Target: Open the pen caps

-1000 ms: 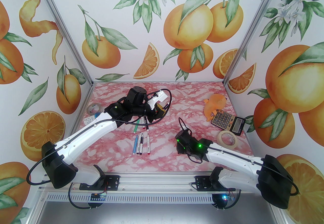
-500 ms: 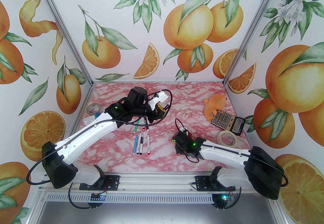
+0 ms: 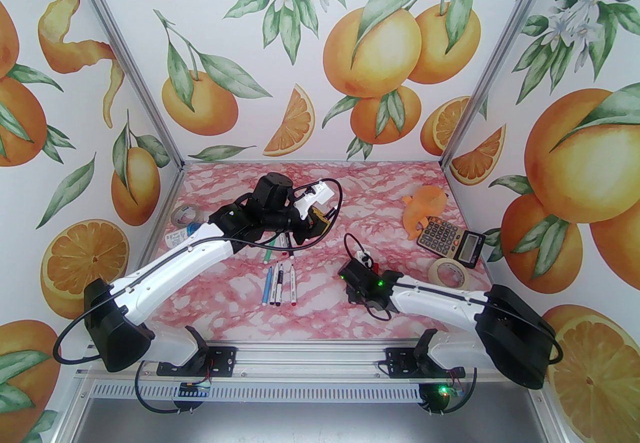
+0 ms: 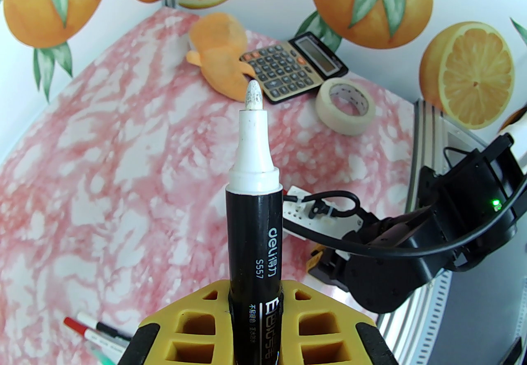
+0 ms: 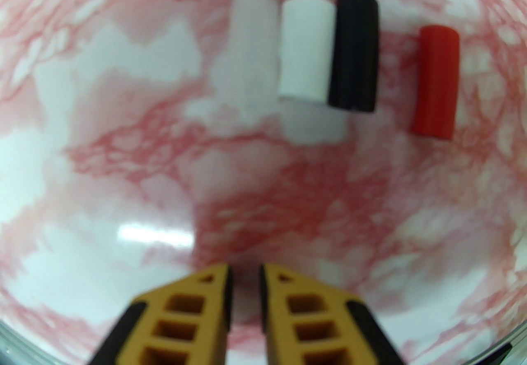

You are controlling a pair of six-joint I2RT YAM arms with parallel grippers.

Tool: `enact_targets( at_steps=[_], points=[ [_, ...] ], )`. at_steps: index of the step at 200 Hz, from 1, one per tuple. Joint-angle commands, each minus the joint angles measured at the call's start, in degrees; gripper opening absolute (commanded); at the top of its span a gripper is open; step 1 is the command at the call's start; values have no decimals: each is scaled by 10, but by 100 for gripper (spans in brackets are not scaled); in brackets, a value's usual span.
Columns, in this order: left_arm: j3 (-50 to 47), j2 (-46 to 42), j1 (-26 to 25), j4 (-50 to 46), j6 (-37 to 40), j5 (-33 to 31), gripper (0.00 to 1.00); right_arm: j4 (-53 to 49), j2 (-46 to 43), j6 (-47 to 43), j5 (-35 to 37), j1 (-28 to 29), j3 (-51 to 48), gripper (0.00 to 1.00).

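Mira: Why did the left arm [image 3: 175,261] reach so far over the table [image 3: 400,181]?

Tomas: I judge it held its pen apart from the others. The left gripper [image 4: 255,289] was closed tight on the black pen [image 4: 253,231], low on the barrel, so the front end stood free. The white nib [image 4: 253,95] was bare; its cap was already off.

Mira: Where were the other pens [image 3: 280,283]?

Tomas: In a loose group near the middle of the table, partly under the left arm. I could not tell whether each one had its cap.

Mira: And the right gripper [image 5: 245,272]?

Tomas: It hung low over the marble. Its jaws were almost together, with only a thin slit and nothing between them. Just beyond it lay a white cap [image 5: 306,50] touching a black cap [image 5: 355,50], and a red cap [image 5: 435,81] a little apart. They were laid side by side, probably to keep the removed ones together. A pale blurred shape beside the white one was perhaps another cap.

Mira: Was there room to move?

Tomas: Yes, the marble between the pens and the caps was bare. The right side was tighter: the calculator [image 3: 450,238] and the tape roll [image 3: 450,276] sat near the table's right edge, beside the right arm [image 3: 435,291].
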Motion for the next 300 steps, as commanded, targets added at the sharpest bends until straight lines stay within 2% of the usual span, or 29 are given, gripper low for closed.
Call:
enact_targets(
  at_steps=[1,114,193,238,279,300],
  points=[
    [-2,6,-5,-2,12,-3,2,-4,13,4,19,2,16,20],
    [-1,11,-11,-7,15,-7,2,-6,9,2,31,2,17,24],
    [-1,13,-11,-7,14,-8,2,-16,-31,-14,35,3,23,28],
    [-1,14,-12,-5,11,-11,2,-45,-106,-31,47,3,34,32],
    [-1,26,-12,0,-1,-24,2,-92,-219,-77,54,3,59,46],
    [11,40,-13,-7,-35,-39,2,-118,-285,-111,42,2,77,55]
  ],
)
